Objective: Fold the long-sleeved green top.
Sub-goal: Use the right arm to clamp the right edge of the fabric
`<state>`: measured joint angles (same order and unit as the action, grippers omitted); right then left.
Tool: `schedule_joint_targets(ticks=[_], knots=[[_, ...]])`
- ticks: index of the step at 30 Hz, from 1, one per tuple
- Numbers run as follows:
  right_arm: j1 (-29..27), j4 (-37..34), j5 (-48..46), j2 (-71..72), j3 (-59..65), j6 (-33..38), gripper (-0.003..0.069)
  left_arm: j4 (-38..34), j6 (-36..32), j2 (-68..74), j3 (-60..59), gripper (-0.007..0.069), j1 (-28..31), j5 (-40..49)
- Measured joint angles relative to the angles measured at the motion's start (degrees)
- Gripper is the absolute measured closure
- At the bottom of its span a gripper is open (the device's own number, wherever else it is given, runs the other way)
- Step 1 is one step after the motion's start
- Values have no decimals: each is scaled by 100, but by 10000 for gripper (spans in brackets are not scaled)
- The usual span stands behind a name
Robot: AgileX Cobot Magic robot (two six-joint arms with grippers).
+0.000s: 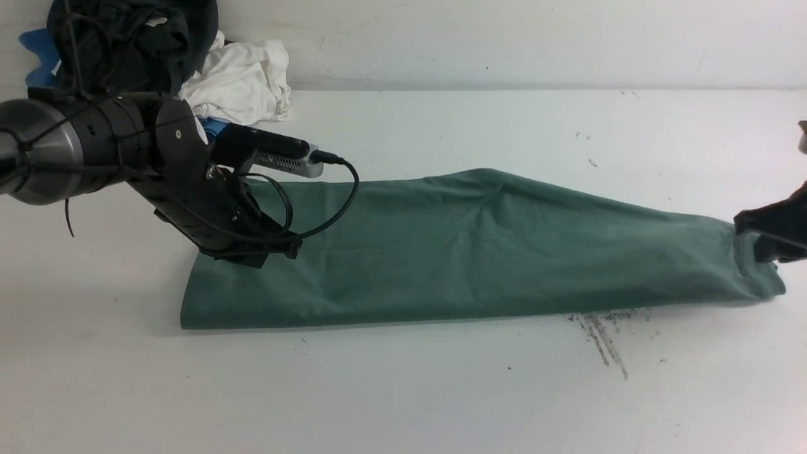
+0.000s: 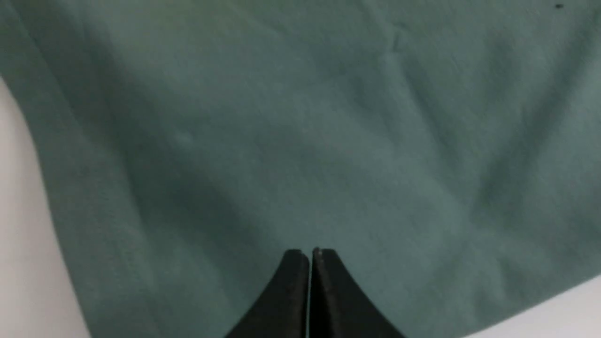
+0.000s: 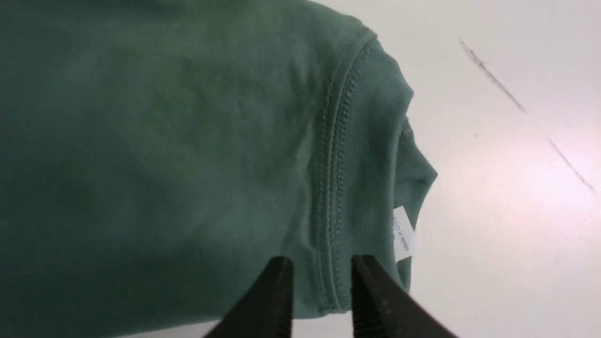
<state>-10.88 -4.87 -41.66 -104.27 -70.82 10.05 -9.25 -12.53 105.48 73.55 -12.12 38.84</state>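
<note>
The green long-sleeved top (image 1: 466,246) lies on the white table as a long folded band running left to right. My left gripper (image 1: 265,255) rests low over the band's left part. In the left wrist view the left gripper (image 2: 310,254) is shut, fingertips together above smooth green cloth (image 2: 300,131), with nothing seen between them. My right gripper (image 1: 760,246) is at the band's right end. In the right wrist view the right gripper (image 3: 322,262) is open, its fingers either side of the stitched seam (image 3: 335,155). The white label (image 3: 403,234) shows beside it.
A heap of black garments (image 1: 126,38), a white one (image 1: 243,79) and a bit of blue cloth (image 1: 38,57) sits at the back left against the wall. Dark scuff marks (image 1: 602,334) streak the table (image 1: 403,397) in front of the top's right part.
</note>
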Motion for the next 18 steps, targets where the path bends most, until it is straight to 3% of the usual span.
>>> schedule_joint_targets(ticks=[1,2,4,6,9,14,18], knots=[[-14,0,0,-7,-9,-10,384,10,0,0,27,632,0,18],[-149,-12,53,-96,-36,-113,295,58,20,-30,166,632,0,268],[-222,-31,74,-183,-51,-170,232,72,20,-96,297,632,0,511],[-367,-182,84,-551,-163,-209,116,72,-5,-451,437,632,0,936],[-396,-477,84,-944,-351,-221,59,45,-26,-1076,472,632,0,1217],[-396,-1037,53,-1319,-740,-207,64,-111,-201,-2324,480,632,0,1300],[-396,-1196,53,-1409,-861,-200,216,-60,-255,-3446,295,632,0,1342]])
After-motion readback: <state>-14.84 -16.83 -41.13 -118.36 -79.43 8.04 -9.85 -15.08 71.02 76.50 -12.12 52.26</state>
